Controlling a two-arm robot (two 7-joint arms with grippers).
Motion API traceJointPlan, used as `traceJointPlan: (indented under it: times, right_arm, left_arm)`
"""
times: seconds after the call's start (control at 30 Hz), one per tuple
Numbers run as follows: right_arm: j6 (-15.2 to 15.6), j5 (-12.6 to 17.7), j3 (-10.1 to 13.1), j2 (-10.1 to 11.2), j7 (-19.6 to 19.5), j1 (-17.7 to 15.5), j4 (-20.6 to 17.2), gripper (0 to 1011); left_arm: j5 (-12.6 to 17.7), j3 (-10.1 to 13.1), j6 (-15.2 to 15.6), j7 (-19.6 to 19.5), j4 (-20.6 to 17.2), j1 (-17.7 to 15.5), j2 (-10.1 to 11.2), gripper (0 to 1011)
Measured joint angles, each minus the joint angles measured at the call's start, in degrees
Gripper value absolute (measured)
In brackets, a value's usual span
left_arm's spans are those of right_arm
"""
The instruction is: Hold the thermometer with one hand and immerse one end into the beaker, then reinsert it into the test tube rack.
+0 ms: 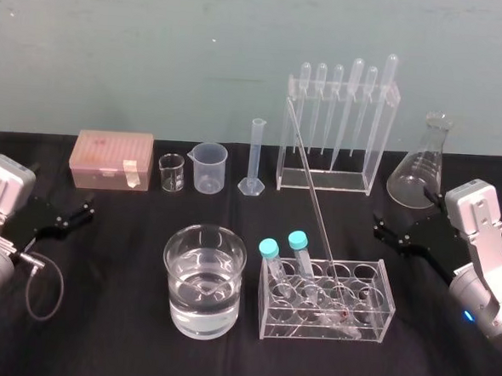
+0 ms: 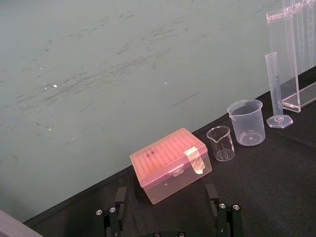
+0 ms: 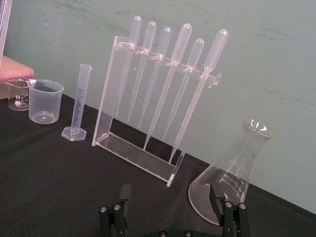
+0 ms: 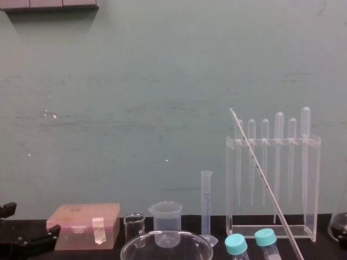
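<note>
The thermometer (image 1: 314,200) is a long thin glass rod. It leans up and to the left out of the low clear test tube rack (image 1: 379,319) at front centre, with its red tip (image 1: 343,315) down inside. In the chest view the thermometer (image 4: 265,184) slants in front of the pipettes. The rack also holds two blue-capped tubes (image 1: 283,250). The beaker (image 1: 203,279), wide and partly filled with water, stands just left of the rack. My left gripper (image 1: 83,210) is open at the table's left side. My right gripper (image 1: 389,233) is open at the right side, right of the rack and apart from it. Neither holds anything.
Along the back stand a pink tip box (image 1: 114,158), a tiny glass beaker (image 1: 172,173), a plastic spouted beaker (image 1: 210,167), a graduated cylinder (image 1: 254,158), a tall acrylic stand with several pipettes (image 1: 335,133) and a conical flask (image 1: 423,169). A cable (image 1: 45,282) loops beside my left arm.
</note>
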Motion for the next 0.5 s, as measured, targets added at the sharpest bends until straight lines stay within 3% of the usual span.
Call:
traceJointPlan:
  times: [0.5]
  right_arm:
    - [-0.01, 0.0, 0.0, 0.0, 0.0, 0.0, 0.0, 1003]
  left_arm:
    - [0.0, 0.0, 0.0, 0.0, 0.0, 0.0, 0.0, 1008]
